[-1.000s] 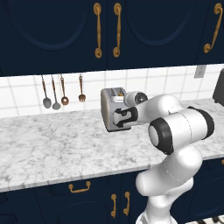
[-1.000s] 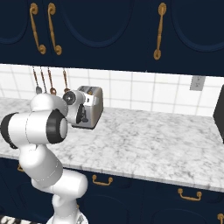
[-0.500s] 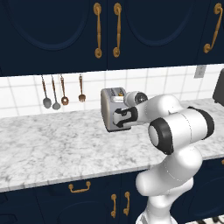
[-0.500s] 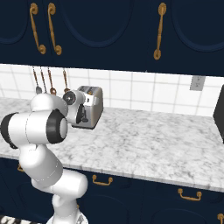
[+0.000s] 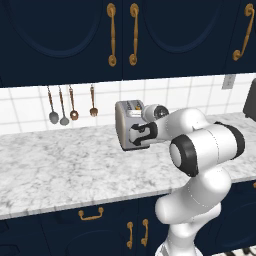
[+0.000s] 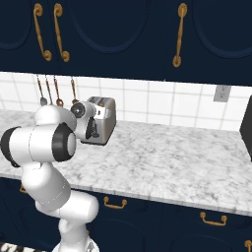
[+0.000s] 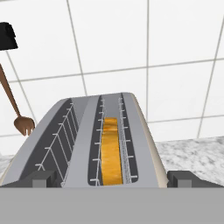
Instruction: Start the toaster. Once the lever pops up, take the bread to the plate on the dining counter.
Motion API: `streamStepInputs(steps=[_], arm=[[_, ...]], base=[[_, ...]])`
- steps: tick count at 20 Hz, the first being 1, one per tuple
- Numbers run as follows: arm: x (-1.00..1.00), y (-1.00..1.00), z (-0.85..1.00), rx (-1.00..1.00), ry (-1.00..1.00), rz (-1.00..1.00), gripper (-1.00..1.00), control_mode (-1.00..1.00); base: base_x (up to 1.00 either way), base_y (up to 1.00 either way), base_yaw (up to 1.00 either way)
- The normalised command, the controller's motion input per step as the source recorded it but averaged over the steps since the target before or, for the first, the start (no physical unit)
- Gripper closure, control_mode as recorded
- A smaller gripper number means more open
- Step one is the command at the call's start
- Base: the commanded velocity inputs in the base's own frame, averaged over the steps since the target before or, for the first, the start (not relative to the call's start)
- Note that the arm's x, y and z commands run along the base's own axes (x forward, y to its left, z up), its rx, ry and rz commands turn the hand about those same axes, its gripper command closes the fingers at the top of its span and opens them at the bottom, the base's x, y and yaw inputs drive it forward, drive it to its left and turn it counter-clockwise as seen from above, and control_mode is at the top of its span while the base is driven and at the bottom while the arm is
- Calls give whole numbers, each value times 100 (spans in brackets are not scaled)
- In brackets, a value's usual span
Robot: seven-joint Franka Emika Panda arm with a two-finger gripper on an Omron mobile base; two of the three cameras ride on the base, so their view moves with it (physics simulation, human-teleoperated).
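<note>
Toaster | bread sits in right slot | gripper spread wide over front edge

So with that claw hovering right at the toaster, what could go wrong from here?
The open claw sits close against the toaster's front, so it might bump the body and shove it along the marble counter instead of catching the lever. The bread sits deep in one narrow slot between wire guides; pulling it out later could snag or crumble it.

Glossy white rounded arm, black joint bands
</note>
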Motion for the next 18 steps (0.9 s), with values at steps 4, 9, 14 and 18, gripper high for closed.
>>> streamStepInputs(steps=[4,9,14,18], arm=[[0,0,0,0,0,0,-100,-100],[0,0,0,0,0,0,-100,-100],[0,0,0,0,0,0,-100,-100],[0,0,0,0,0,0,-100,-100]], base=[[0,0,0],[0,0,0],[0,0,0],[0,0,0]])
